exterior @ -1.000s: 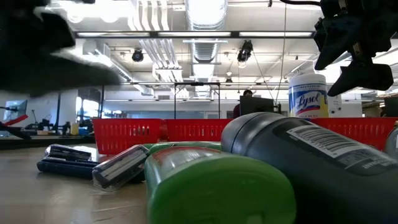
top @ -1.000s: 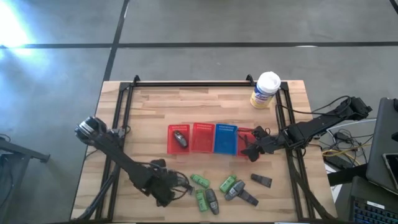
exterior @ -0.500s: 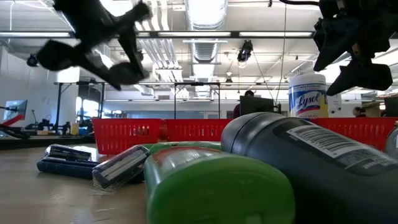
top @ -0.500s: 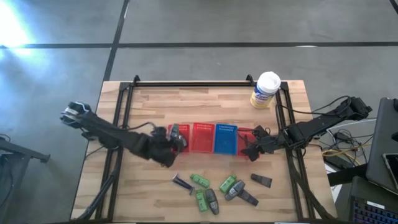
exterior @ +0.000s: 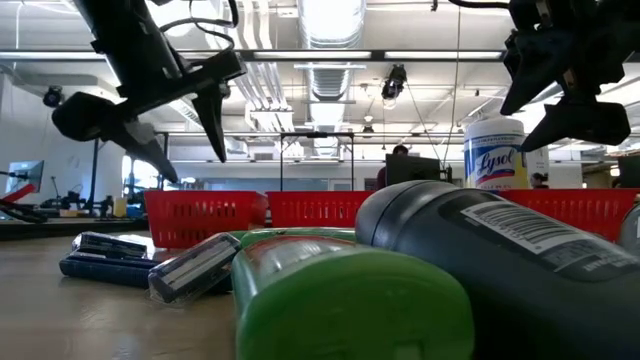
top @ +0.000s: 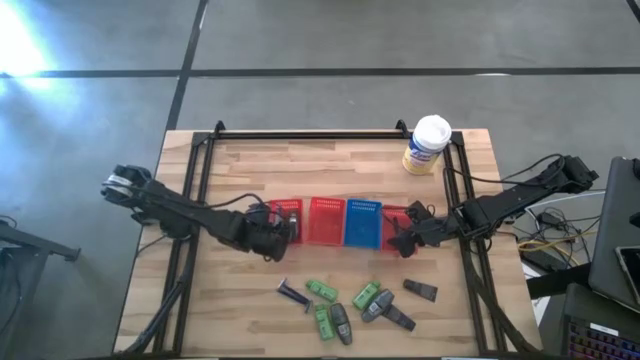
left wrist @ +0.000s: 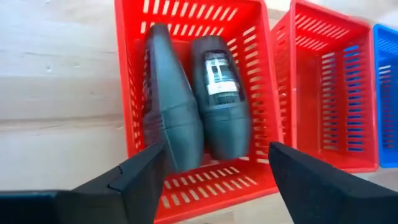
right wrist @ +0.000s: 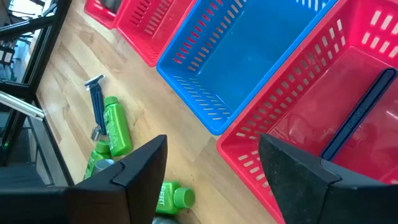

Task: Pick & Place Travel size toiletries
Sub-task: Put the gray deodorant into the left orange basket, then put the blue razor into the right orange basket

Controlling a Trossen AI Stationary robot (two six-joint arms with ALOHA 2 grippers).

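My left gripper (top: 283, 228) (left wrist: 214, 155) hangs open just above the leftmost red basket (left wrist: 127, 93) and holds nothing. Two grey oval tubes (left wrist: 171, 106) (left wrist: 221, 93) lie side by side on that basket's floor. My right gripper (top: 402, 241) (right wrist: 211, 146) waits open beside the rightmost red basket (right wrist: 292, 155), where a slim black piece (right wrist: 357, 121) lies. On the near part of the table lie green packs (top: 320, 290) (top: 366, 296), grey tubes (top: 341, 323) (top: 378, 308), black pieces (top: 420, 290) and a razor (top: 292, 292).
Four mesh baskets stand in a row across the table's middle: two red (top: 326, 220), one blue (top: 363, 222), one red (top: 398, 218). A white-lidded yellow canister (top: 427, 145) stands near the far right corner. A black frame rail (top: 310, 134) runs along the far edge.
My left gripper has risen from the near-left part of the table and travelled toward the far edge, ending over the leftmost red basket. That basket held one grey tube a second ago and now holds two. The razor it was covering shows on the table.
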